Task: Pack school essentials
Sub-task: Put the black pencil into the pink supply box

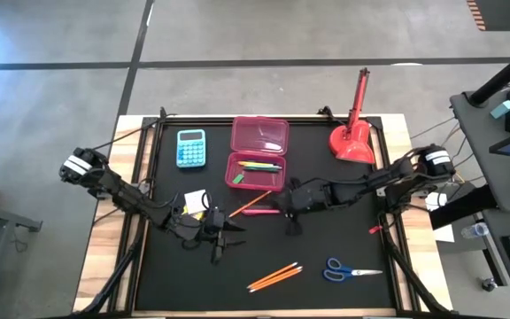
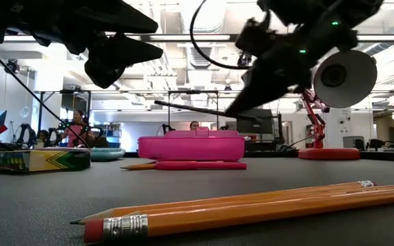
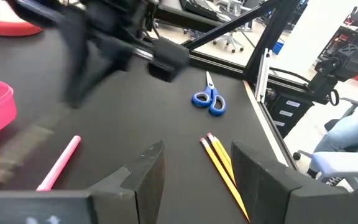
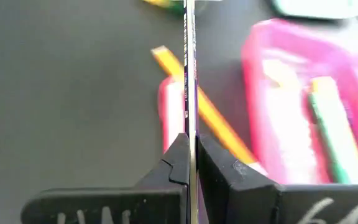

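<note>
My right gripper [image 4: 191, 146] is shut on a thin dark pencil [image 4: 190, 74], which it holds in the air just in front of the open pink case [image 1: 256, 172]. Below it an orange pencil [image 1: 248, 205] and a pink pencil [image 1: 264, 212] lie flat on the mat. My left gripper [image 3: 197, 177] hovers open at the table's left middle with nothing between its fingers. Two orange pencils [image 1: 274, 276] and blue-handled scissors [image 1: 347, 270] lie near the front edge. A white-and-yellow pack [image 1: 195, 200] rests flat by the left arm. My right gripper pinches the thin pencil near one end [image 4: 190, 132] between its two fingers. They come from the table's right, slanting a little downward. The pencil sticks out ahead of the fingertips, about level [image 2: 197, 109], and is lifted clear of the table.
A light-blue calculator [image 1: 191, 148] lies at the far left. The pink case's tray holds several pens, and its lid [image 1: 259, 135] lies open behind it. A red lamp-like stand [image 1: 353, 135] is at the far right.
</note>
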Available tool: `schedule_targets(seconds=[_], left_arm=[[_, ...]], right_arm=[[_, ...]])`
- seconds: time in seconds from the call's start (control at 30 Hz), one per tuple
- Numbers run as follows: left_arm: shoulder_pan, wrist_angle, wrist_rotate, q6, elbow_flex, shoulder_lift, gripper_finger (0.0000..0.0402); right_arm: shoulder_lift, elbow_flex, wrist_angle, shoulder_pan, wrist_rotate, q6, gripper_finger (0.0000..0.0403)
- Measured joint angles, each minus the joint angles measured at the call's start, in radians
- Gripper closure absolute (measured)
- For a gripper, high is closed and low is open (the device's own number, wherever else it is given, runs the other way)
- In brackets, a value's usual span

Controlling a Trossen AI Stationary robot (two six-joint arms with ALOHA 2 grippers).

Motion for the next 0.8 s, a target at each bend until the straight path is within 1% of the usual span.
schedule_targets(seconds=[0.07, 0.27, 0.33, 0.4, 0.5, 0.63, 0.8], left_arm=[[0.000, 0.000, 0.000, 0.000, 0.000, 0.000, 0.0237], [0.000, 0.000, 0.000, 0.000, 0.000, 0.000, 0.0237], [0.000, 0.000, 0.000, 0.000, 0.000, 0.000, 0.0237], [0.000, 0.000, 0.000, 0.000, 0.000, 0.000, 0.0237], [0.000, 0.000, 0.000, 0.001, 0.000, 0.000, 0.0237], [0.000, 0.000, 0.000, 0.001, 0.000, 0.000, 0.0237], [-0.001, 0.000, 0.000, 0.001, 0.000, 0.000, 0.0237]], right_arm=[[0.014, 0.017, 0.009, -0.037, 0.021, -0.018, 0.0394], [0.075, 0.086, 0.018, -0.155, 0.022, -0.082, 0.0394], [0.104, 0.105, 0.012, -0.184, 0.012, -0.099, 0.0394], [0.131, 0.123, 0.011, -0.205, -0.025, -0.101, 0.0394], [0.172, 0.146, 0.004, -0.215, -0.071, -0.096, 0.0394], [0.214, 0.175, -0.030, -0.214, -0.072, -0.097, 0.0394], [0.225, 0.187, -0.041, -0.214, -0.072, -0.096, 0.0394]])
